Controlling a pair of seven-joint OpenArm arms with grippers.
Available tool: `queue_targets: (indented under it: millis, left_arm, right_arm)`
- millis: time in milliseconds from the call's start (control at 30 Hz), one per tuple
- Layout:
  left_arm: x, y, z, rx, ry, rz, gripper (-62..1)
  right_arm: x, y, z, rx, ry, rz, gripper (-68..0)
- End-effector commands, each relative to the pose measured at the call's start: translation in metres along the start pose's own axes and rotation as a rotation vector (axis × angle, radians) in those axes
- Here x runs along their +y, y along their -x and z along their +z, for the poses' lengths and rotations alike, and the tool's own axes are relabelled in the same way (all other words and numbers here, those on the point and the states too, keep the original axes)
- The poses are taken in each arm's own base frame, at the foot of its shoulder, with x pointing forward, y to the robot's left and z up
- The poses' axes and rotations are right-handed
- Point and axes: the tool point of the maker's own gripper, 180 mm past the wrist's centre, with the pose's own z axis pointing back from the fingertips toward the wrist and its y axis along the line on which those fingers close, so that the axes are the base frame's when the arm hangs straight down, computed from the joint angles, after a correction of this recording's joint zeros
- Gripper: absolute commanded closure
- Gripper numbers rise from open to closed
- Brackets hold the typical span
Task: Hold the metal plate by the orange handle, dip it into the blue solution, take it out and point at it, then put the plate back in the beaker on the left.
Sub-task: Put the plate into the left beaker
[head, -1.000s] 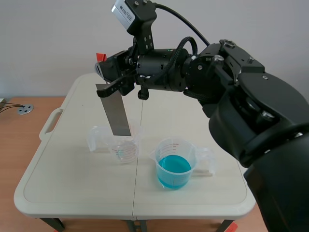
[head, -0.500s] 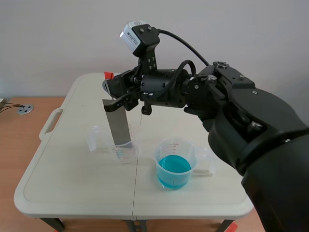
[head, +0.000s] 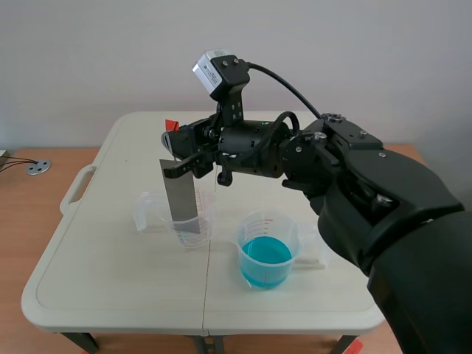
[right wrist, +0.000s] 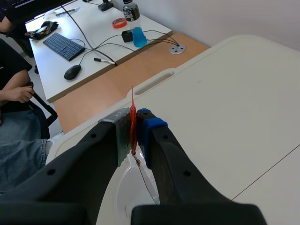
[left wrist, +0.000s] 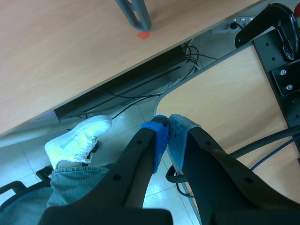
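landmark: clear beaker (head: 151, 214), on the table (head: 88, 280)
right gripper (head: 179, 147): above the clear beaker; fingers clamped on the orange handle (right wrist: 132, 105)
metal plate (head: 183, 199): hangs near upright from the handle; lower end inside the clear beaker, upper part above its rim; contact with the beaker's bottom cannot be told
blue solution beaker (head: 267, 254): just beside the clear beaker, on the right arm's side; apart from the plate
left gripper (left wrist: 168, 138): fingers together on nothing; faces the floor (left wrist: 140, 110), well apart from the clear beaker
change: within the last second the plate has come down from over the clear beaker into it, and stands less tilted
meaning: judged the last step, the return, nearly done; left to do: lower until the beaker bears the plate; then release
risk: the plate may lean and tip the light beaker
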Motion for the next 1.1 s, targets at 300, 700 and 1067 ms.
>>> queue_targets:
  millis: [300,700,1067]
  left_arm:
    - [-0.003,-0.003,-0.001,-0.009,0.009,0.008,-1.6]
    - [-0.004,0.003,-0.001,0.025,0.011,-0.008,-26.1]
    - [-0.004,0.002,-0.001,0.021,0.011,-0.014,-62.3]
  right_arm:
    - [0.001,-0.008,-0.006,-0.042,-0.016,-0.028,-1.5]
    - [-0.004,-0.019,-0.008,-0.059,-0.009,0.014,-2.6]
    - [-0.009,-0.027,-0.008,-0.083,0.01,0.021,-41.8]
